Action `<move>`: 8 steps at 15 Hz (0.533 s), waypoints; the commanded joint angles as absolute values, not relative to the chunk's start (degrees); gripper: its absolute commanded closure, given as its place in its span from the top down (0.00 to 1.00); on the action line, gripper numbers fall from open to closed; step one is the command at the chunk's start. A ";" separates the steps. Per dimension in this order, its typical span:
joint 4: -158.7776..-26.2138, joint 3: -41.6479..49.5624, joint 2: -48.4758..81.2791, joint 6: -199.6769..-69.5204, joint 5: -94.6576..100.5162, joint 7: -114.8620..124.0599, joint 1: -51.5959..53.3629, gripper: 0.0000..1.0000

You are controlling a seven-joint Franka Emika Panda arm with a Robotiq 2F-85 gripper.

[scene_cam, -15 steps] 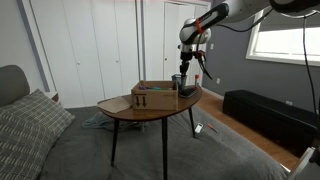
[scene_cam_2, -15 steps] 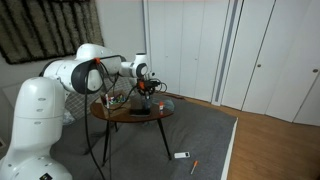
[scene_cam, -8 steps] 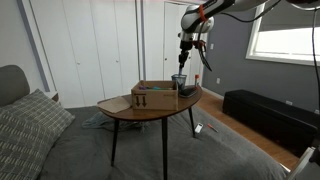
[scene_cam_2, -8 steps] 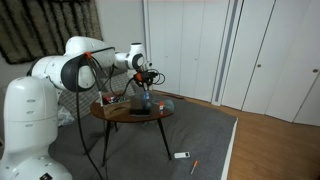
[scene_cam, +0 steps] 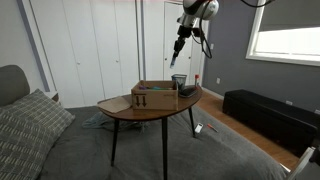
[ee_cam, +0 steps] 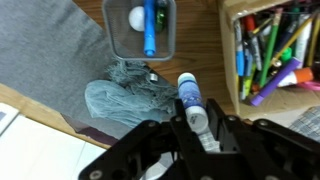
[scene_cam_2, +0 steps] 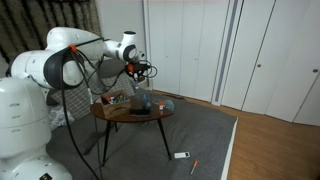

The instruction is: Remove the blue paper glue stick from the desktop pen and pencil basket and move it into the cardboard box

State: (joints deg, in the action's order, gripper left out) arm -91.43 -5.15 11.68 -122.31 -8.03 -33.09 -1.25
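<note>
Gripper (scene_cam: 178, 52) high above the round table (scene_cam: 125, 112), clamped on the blue glue stick (ee_cam: 190, 100), mesh basket (scene_cam: 179, 82) just right of the cardboard box (scene_cam: 153, 97), 1 blue pen (ee_cam: 149, 30) inside the basket.

Ext. far; wrist prob. above table (ee_cam: 200, 40)

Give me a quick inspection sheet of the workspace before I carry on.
Surface: wooden table on grey carpet.
Job's things: glue stick held above the table, out of the mesh basket; cardboard box full of markers.
Clutter: grey cloth below table; blue pen in basket.
Grippers: gripper shut on glue stick, high above table.
Cables: black cable looped by wrist.
Surroundings: closet doors, sofa, small items on floor.
</note>
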 commanded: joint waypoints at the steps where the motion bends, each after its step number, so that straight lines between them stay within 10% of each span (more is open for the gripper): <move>1: -95.81 -7.58 7.28 -119.51 -19.77 -41.06 -2.01 0.07; 8: -99.87 -7.78 8.02 -112.04 -34.99 -48.91 -0.88 0.07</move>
